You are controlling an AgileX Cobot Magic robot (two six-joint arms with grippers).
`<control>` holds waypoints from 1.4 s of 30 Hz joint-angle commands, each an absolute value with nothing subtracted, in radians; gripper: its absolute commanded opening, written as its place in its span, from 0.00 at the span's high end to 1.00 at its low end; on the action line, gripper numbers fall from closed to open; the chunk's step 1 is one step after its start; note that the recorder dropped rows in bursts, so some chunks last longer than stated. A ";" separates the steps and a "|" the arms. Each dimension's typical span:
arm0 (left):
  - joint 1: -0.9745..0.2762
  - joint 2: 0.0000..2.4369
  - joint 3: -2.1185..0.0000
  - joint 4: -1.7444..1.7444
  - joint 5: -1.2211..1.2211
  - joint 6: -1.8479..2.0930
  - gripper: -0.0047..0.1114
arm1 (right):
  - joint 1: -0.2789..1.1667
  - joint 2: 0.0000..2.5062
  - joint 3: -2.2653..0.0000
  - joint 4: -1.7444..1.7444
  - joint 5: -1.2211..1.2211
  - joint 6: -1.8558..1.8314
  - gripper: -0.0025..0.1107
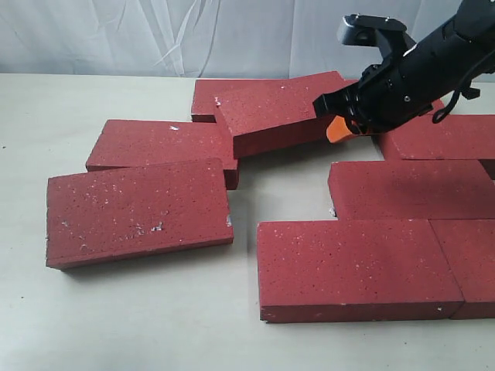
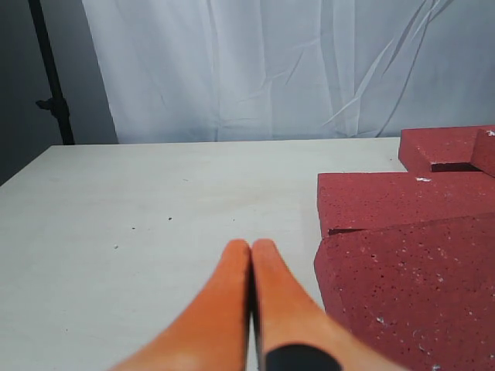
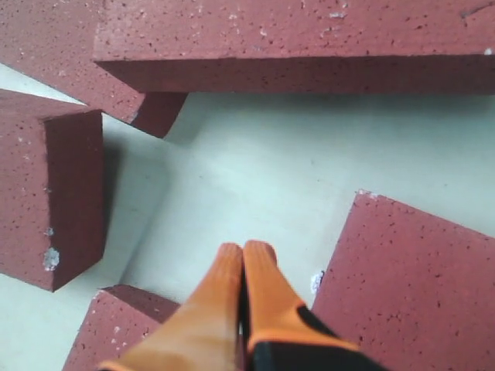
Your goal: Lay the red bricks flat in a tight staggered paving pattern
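Red bricks: about 8, loose across the table from 9 to 3 o'clock; 1 tilted brick at 12, propped on neighbours. Right gripper: pinched closed, empty, beside its 3 o'clock end. Left gripper: closed, empty. Nudge low, slowly, so it drops flat.

A pale, off-white table is carrying the red bricks. The front-left brick is lying flat and slightly askew, with the left-middle brick lying flat just behind it. At the front, the centre brick and the right-edge brick are lying flat side by side, touching. The middle-right brick is lying just behind them, and the far-right brick beyond that. At the back, the rear brick is lying flat with a tilted brick leaning across it. Bare tabletop is showing between the left and right groups.
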State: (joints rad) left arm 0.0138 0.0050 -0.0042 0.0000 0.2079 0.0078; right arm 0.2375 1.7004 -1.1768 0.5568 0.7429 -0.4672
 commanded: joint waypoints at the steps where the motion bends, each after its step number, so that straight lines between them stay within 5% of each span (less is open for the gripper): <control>1: 0.017 0.000 0.000 0.000 0.204 0.006 0.96 | 0.232 1.690 -1.182 0.552 0.756 -0.471 0.98; 10: 0.017 0.000 0.000 0.051 0.171 0.006 0.96 | 0.232 1.690 -1.182 0.541 0.724 -0.461 0.98; 27: 0.017 0.000 0.000 0.021 -0.289 0.006 0.96 | 0.186 1.690 -1.182 0.521 0.685 -0.436 0.98; 42: 0.017 0.256 -0.283 -0.010 -0.207 0.000 0.96 | 0.186 1.690 -1.182 0.521 0.685 -0.436 0.98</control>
